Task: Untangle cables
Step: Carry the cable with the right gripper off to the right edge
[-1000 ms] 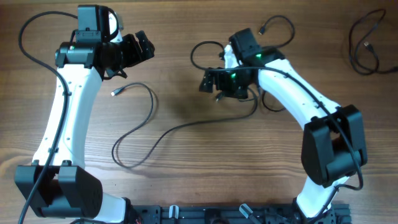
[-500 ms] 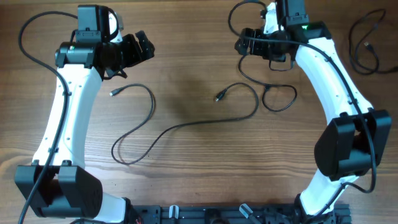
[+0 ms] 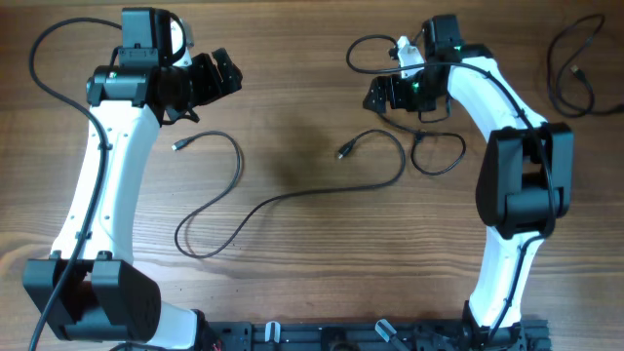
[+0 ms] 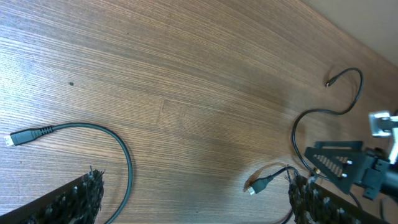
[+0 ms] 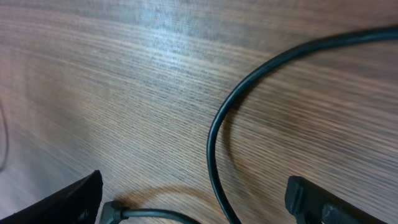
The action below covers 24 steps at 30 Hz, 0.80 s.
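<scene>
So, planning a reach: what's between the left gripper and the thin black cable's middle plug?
Overhead view: only bare wooden table between left gripper and that plug.

- Overhead: bright, even, diffuse light. The grain of the wood table [image 3: 292, 88] is sharp, with a faint dim patch mid-table and soft-edged shadows.
- Left wrist: grain crisp, broad soft shadow toward the right. Fingers [image 4: 74, 202] at the bottom edge are blurred.
- Right wrist: pale glare on the wood at top, left side soft. The cable [image 5: 211, 134] casts a fuzzy shadow.
</scene>
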{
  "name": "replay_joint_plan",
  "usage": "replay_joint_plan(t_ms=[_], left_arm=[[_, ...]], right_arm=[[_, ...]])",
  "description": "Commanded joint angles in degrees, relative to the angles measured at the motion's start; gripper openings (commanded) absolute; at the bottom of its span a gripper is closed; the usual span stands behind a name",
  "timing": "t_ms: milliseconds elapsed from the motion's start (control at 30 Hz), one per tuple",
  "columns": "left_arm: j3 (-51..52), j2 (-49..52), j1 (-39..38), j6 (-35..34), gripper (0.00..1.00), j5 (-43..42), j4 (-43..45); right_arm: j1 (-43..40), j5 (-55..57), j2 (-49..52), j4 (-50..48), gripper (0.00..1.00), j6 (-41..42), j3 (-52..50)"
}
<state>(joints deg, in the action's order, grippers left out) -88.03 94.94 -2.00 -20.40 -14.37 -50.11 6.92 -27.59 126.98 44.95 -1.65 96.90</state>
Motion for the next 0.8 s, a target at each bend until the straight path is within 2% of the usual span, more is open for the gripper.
replay_joint_plan(t_ms=[0, 200, 300, 367, 433, 467, 533, 600, 667, 767], left_arm=[[-0.04, 0.55, -0.13, 0.68, 0.98, 0.76, 0.15], [-0.04, 0.55, -0.13, 0.68, 0.97, 0.76, 0.15], [-0.04, 0.55, -0.13, 0.68, 0.98, 0.76, 0.17], [-0.04, 0.55, -0.13, 0.68, 0.97, 0.76, 0.17], [-0.04, 0.55, -0.13, 0.68, 0.97, 0.76, 0.15], [-0.04, 0.55, -0.13, 0.68, 0.97, 0.76, 0.15], [-0.04, 0.55, -0.13, 0.68, 0.97, 0.76, 0.15], [-0.04, 0.55, -0.13, 0.68, 0.97, 0.76, 0.15], [-0.04, 0.55, -0.13, 0.68, 0.97, 0.76, 0.13], [-0.04, 0.55, -0.13, 0.7, 0.97, 0.76, 0.17]], right_arm=[[0.17, -8.85, 3.93, -0.5, 0.95, -1.2, 0.55], [0.35, -17.55, 6.71, -1.6, 0.92, 0.83, 0.48], [1.09, -18.82, 7.82, -2.89, 0.84, 4.92, 0.11], [1.97, -18.84, 8.5, -4.63, 0.75, 8.9, 0.11], [2.97, -18.84, 8.94, -6.88, 0.63, 14.14, 0.11], [3.45, -18.8, 8.94, -8.31, 0.47, 18.21, 0.11], [4.24, -18.82, 8.94, -10.82, 0.26, 25.59, 0.11], [5.05, -18.86, 8.92, -14.71, 0.1, 32.87, 0.11], [5.25, -18.86, 8.87, -17.31, 0.05, 35.12, 0.17], [4.98, -18.82, 7.45, -18.4, 0.04, 36.3, 0.76]])
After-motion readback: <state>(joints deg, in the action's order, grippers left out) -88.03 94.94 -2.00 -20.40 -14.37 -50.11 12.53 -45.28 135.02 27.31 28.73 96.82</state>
